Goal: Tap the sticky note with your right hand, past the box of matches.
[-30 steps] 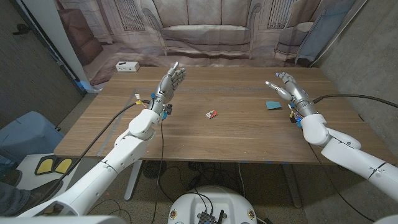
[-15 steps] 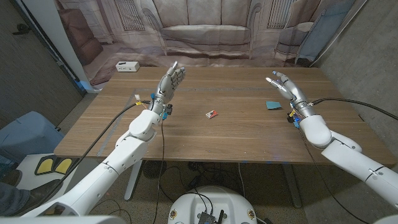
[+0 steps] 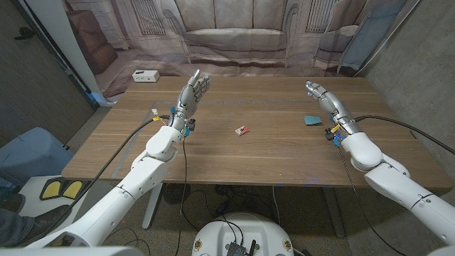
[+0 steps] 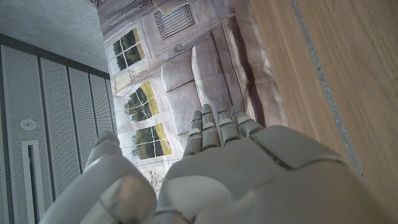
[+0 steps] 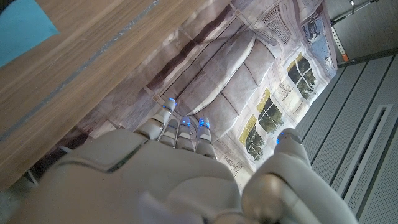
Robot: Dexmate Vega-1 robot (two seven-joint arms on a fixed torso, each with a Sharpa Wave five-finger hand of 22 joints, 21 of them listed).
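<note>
A small blue sticky note (image 3: 312, 120) lies on the wooden table (image 3: 242, 156) toward the right side; its corner also shows in the right wrist view (image 5: 22, 31). A small red and white box of matches (image 3: 243, 130) lies near the table's middle, left of the note. My right hand (image 3: 324, 97) is raised above the table just behind and to the right of the note, fingers apart, holding nothing. My left hand (image 3: 194, 92) stands raised over the left part of the table, fingers extended forward, empty.
A white device (image 3: 146, 76) sits at the table's far left corner. A printed backdrop of a sofa (image 3: 234, 32) hangs behind the table. Cables run along both forearms. A blue seat (image 3: 25, 153) stands off the table's left side.
My right hand has lifted and turned, its fingers shifting slightly left. The left hand has stayed where it was.
</note>
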